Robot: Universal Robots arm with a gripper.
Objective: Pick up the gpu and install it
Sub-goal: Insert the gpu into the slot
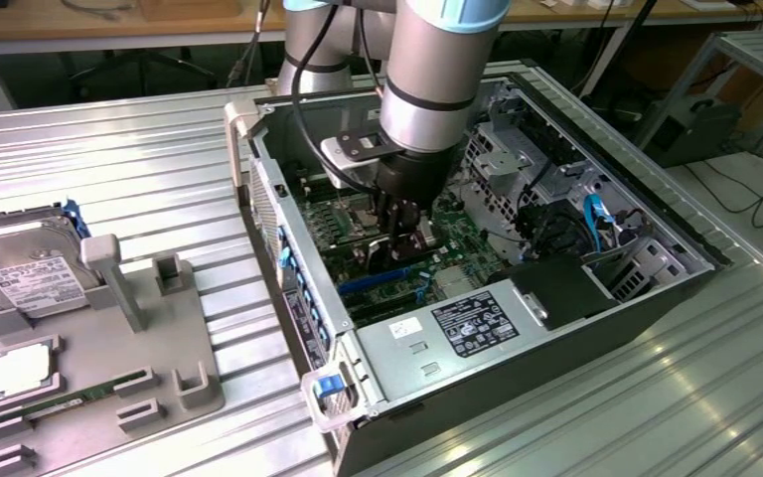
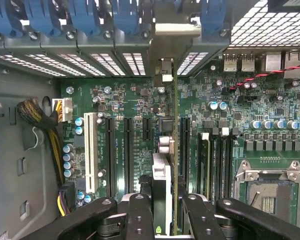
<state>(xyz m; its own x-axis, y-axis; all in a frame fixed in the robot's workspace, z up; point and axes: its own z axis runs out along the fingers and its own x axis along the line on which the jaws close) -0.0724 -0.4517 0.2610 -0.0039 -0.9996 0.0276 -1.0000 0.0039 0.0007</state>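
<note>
Right now your gripper is clamped on the gpu. The card sits edge-on over the motherboard inside the PC case, among the black expansion slots. Main risk: if the card is tilted or offset, its edge lands beside a slot, and pressing down could bend the connector or hit nearby capacitors. The bracket end could also snag the case's rear opening. Can't tell if it's seated.

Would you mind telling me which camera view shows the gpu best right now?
The wrist view: the gpu stands edge-on, held in the gripper, over the motherboard slots. In the exterior view the gpu is just a dark sliver under the gripper inside the computer case.
</note>
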